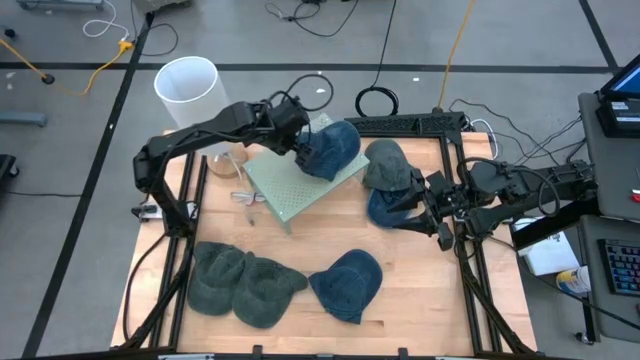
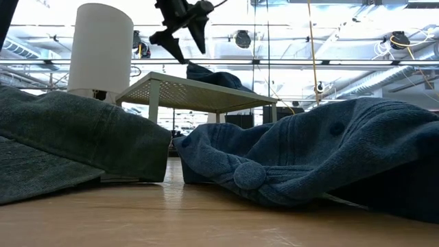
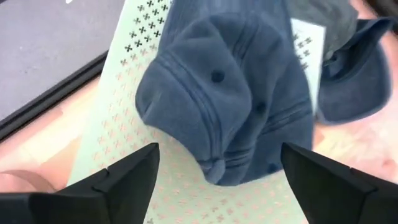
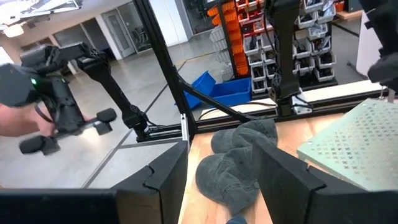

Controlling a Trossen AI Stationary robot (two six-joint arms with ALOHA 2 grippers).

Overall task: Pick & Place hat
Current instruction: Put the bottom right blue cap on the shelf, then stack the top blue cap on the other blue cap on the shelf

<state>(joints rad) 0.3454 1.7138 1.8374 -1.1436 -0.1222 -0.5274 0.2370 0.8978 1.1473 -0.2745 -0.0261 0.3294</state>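
Observation:
A blue hat lies crown up on a pale green perforated stand; it also shows in the left wrist view and the low view. My left gripper hovers open just above it, toward the hat's left side, one finger to either side without touching. My right gripper waits open at the table's right, beside a grey-green hat and a blue hat lying on the wood.
Two grey-green hats and a blue hat lie near the table's near edge. A white cylinder stands at the far left, with a round wooden base under it. A person holds control handles beyond the table.

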